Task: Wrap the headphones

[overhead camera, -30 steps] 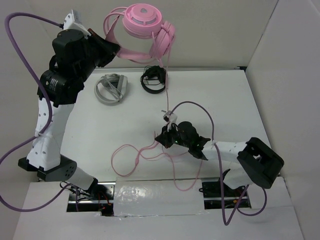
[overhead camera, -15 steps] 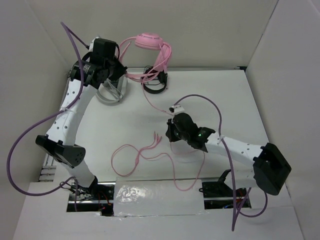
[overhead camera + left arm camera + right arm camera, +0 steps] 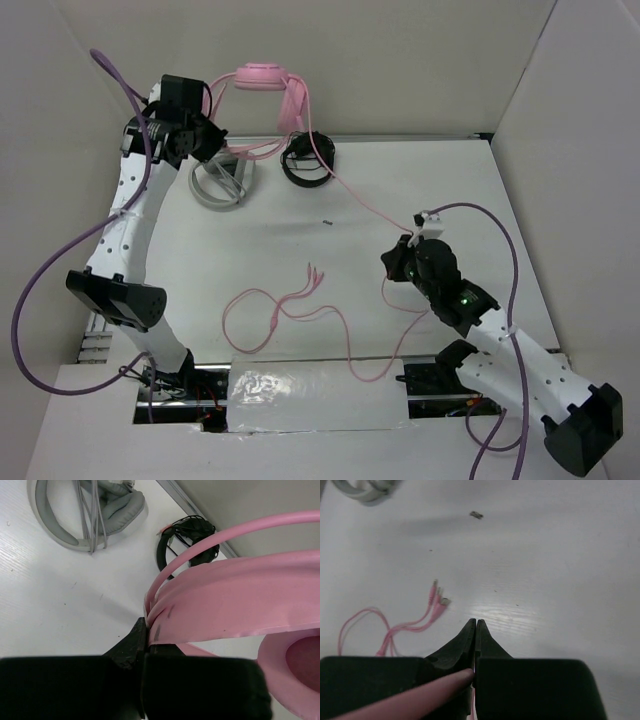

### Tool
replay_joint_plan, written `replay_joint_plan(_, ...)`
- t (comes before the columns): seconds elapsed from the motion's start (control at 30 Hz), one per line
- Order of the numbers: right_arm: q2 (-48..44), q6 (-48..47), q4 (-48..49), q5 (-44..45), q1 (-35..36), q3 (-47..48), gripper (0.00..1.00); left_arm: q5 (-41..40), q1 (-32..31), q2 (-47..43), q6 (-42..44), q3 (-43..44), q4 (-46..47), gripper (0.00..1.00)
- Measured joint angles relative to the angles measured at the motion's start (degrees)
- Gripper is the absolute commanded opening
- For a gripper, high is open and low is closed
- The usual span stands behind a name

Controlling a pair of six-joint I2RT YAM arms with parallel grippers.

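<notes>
Since the earlier frame the right arm swings out to the right and nearer, drawing the cable point(image 3: 352, 197) taut, while the left arm comes lower and nearer. The headphones point(image 3: 262, 76) hang above the far edge of the counter point(image 3: 450, 180). The raised left claw point(image 3: 145, 641) is clamped on the stiff headband, likely the firmest hold. The low right claw point(image 3: 475, 628) pinches the cable, which looks thin, limp and apt to slip. Its slack tail lies looped near centre.
</notes>
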Motion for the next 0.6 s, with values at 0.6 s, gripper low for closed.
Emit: replay_joint_plan(0.6, 32.3, -2.8, 6.4, -1.2, 9.6, 9.8, 0.0, 1.8, -1.1, -0.7, -5.1, -2.7, -0.9, 0.0)
